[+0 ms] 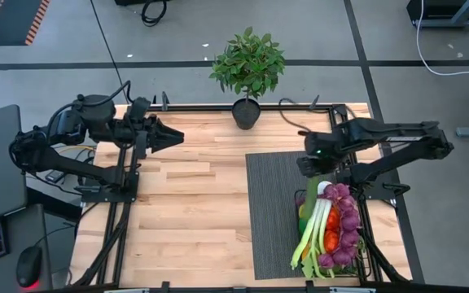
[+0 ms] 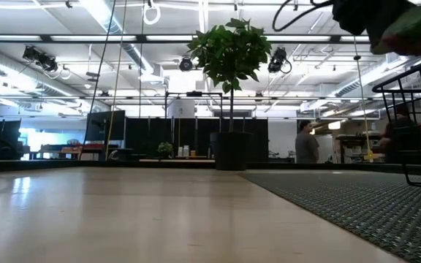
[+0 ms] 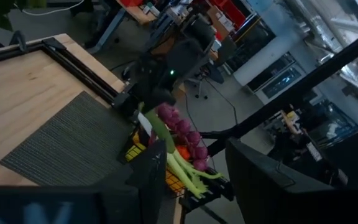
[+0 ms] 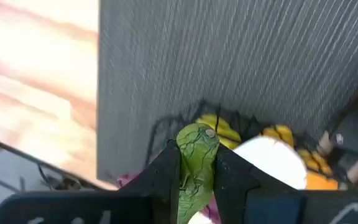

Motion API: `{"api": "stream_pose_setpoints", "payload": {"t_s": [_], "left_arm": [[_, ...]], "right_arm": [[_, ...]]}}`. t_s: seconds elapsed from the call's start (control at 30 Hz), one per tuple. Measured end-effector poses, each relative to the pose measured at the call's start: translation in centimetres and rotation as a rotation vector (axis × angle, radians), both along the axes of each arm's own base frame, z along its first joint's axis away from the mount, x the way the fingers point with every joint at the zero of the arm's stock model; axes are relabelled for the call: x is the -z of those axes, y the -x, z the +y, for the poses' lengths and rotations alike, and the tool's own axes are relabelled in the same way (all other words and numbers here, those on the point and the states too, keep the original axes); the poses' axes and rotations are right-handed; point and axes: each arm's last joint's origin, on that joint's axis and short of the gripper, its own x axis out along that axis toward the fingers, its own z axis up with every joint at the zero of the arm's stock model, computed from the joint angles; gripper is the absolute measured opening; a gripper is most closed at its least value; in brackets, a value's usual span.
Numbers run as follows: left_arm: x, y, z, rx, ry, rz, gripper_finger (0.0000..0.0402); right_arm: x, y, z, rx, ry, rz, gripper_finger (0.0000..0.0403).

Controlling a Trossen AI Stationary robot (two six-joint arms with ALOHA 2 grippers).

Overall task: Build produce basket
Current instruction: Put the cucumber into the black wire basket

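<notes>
The black wire basket (image 1: 364, 248) stands on the right part of the dark ribbed mat (image 1: 271, 203). In it lie a white-green leek (image 1: 313, 232), a string of purple onions (image 1: 347, 221) and orange and red pieces. My right gripper (image 1: 312, 167) hangs over the basket's far end, shut on a wrinkled green piece of produce (image 4: 197, 146). In the low view the piece is a green blur (image 2: 415, 29) above the basket's wire wall (image 2: 408, 88). My left gripper (image 1: 173, 135) waits high over the table's far left, open and with nothing between its fingers (image 3: 154, 177). My right gripper pinches the green piece between its two fingers, one on each side of it (image 4: 197, 163). The fingers point steeply down from above and the piece lies along them, its end (image 4: 197, 135) sticking out past the fingertips. It is lifted clear above the basket.
A leafy plant in a black pot (image 1: 247, 69) stands at the table's far edge. Bare wooden tabletop (image 1: 194, 212) spreads left of the mat. The arms' frames run along both sides of the table. People (image 2: 307, 146) stand in the room beyond.
</notes>
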Motion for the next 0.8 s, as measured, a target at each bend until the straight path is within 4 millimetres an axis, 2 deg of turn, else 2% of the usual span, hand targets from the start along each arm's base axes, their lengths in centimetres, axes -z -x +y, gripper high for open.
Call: {"api": "stream_pose_setpoints", "payload": {"t_s": [0.2, 0.47, 0.6, 0.8], "left_arm": [[0.1, -0.2, 0.0, 0.000, -0.005, 0.008, 0.0172], [0.6, -0.7, 0.0, 0.005, -0.030, 0.047, 0.0172], [1.0, -1.5, 0.0, 0.007, -0.029, 0.075, 0.0172], [1.6, -2.6, 0.1, 0.006, -0.025, 0.115, 0.0172]], "right_arm": [[-1.5, 1.8, -0.7, 0.071, 0.105, -0.115, 0.0077], [-5.6, 3.0, -2.4, 0.128, 0.290, -0.253, 0.0077], [-5.4, 2.7, -3.1, 0.071, 0.338, -0.187, 0.0077], [-4.1, 0.2, -3.6, -0.105, 0.389, -0.094, 0.0077]]}}
